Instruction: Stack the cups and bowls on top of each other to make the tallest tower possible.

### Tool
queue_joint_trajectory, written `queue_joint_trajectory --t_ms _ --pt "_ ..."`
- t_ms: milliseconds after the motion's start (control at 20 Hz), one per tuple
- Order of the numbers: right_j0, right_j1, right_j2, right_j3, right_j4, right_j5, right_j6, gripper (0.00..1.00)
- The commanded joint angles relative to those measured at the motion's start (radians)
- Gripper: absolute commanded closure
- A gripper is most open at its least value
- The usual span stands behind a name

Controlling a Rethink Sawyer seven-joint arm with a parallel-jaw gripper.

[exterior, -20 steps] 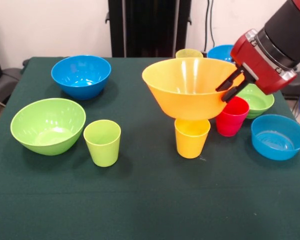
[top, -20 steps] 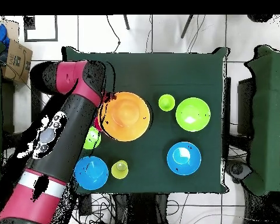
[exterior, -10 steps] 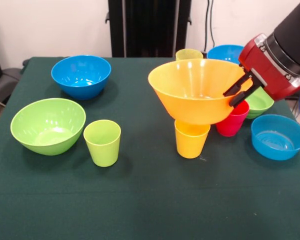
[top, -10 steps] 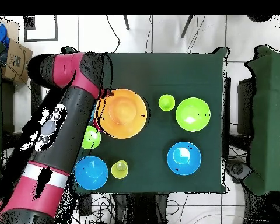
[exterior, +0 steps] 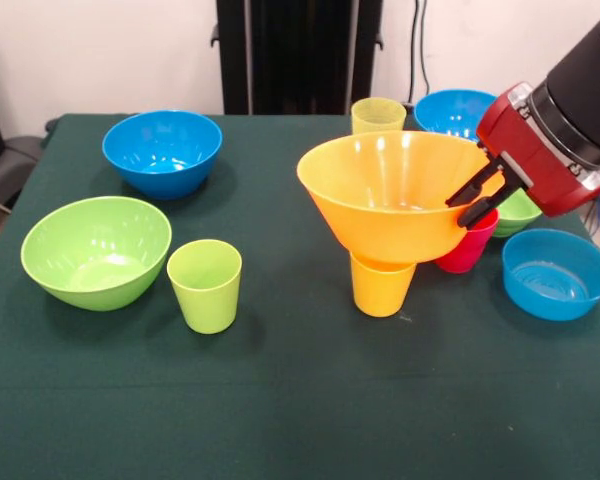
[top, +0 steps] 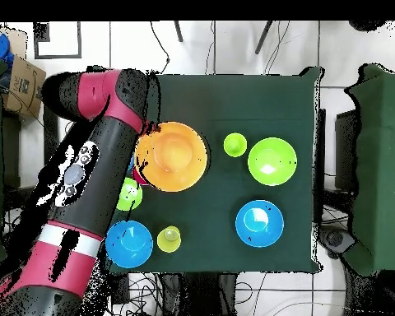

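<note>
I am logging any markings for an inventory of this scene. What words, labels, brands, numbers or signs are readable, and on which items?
Readable text: none.
Cardboard box beside the table in the overhead view: a dark printed mark, too small to read.
Orange bowl, the cups, the other bowls and the gripper: no lettering visible.

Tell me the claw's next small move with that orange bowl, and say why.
Probably ease straight down a little, then let go. The claw grips the orange bowl by its rim, tilted, with its base over the yellow cup, not clearly seated level.
</note>
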Motion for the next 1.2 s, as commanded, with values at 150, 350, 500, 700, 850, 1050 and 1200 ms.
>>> queue_joint_trajectory --t_ms 150,350,500,700,850,1050,1200 --pt "-0.020 0.020 0.060 -0.036 0.004 0.076 0.204 1.00" --pt "-0.020 0.023 0.061 -0.034 0.003 0.081 0.199 1.00" --pt "-0.020 0.020 0.060 -0.031 0.004 0.094 0.193 1.00" --pt "-0.023 0.022 0.061 -0.032 0.003 0.108 0.182 1.00" --pt "-0.024 0.030 0.062 -0.036 0.003 0.108 0.182 1.00" --pt "-0.027 0.044 0.058 -0.046 0.003 0.105 0.190 1.00" --pt "-0.032 0.056 0.060 -0.053 0.005 0.089 0.195 1.00"
